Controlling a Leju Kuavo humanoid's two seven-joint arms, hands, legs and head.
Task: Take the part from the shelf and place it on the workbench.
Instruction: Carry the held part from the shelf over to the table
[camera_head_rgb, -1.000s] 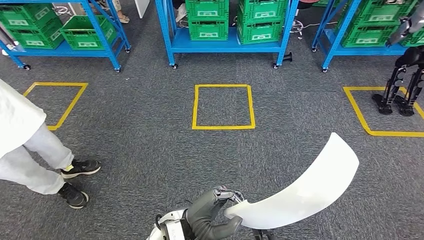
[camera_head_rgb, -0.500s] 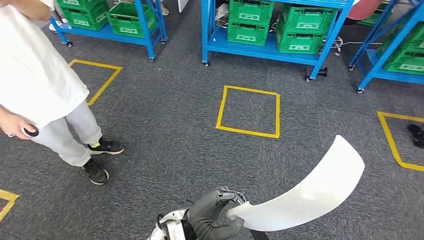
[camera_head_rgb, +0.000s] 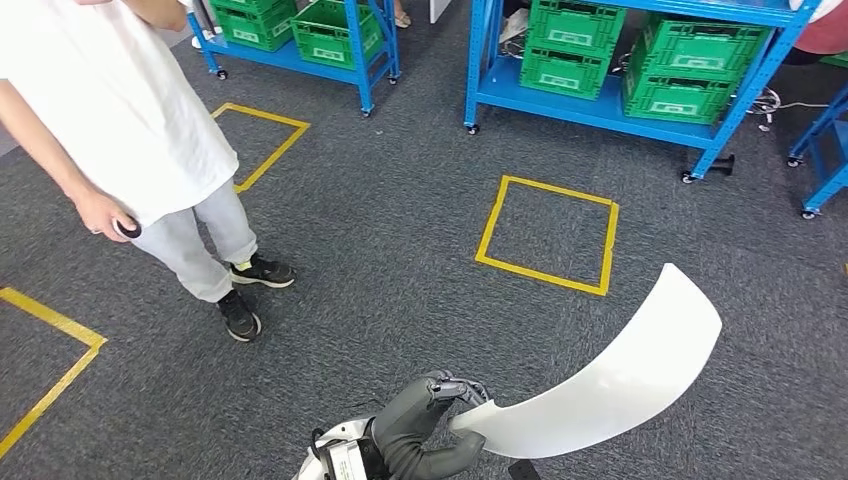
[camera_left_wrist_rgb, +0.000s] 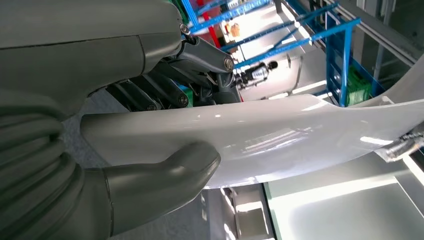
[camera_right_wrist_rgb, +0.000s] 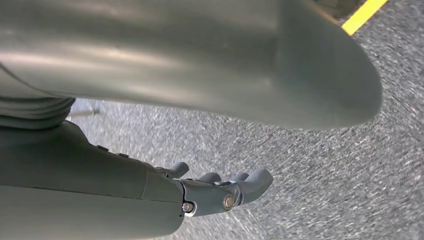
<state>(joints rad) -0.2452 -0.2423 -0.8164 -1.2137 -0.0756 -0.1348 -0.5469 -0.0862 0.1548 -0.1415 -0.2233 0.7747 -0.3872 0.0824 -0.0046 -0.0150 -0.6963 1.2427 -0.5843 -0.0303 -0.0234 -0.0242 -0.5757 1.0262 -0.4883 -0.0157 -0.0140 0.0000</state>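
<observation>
One curved white part (camera_head_rgb: 620, 385). One person (camera_head_rgb: 120, 130). Two blue shelf racks (camera_head_rgb: 600, 105) are plain to see. Several green crates (camera_head_rgb: 575, 30) show. Three yellow tape squares (camera_head_rgb: 548, 235) mark the floor.

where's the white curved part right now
In the head view the white curved part is low and right, held at one end by the left hand, arcing over grey carpet below the yellow square.

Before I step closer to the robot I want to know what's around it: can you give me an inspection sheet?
Surface: grey carpet with yellow tape squares; workbench: nothing seen.
Job's things: curved white part, carried.
Clutter: nothing seen.
Hands: left hand grips the part's end; right hand holds nothing, fingers apart.
Cables: loose wires under a shelf.
Surroundings: blue shelves with green crates; a person standing close.
</observation>
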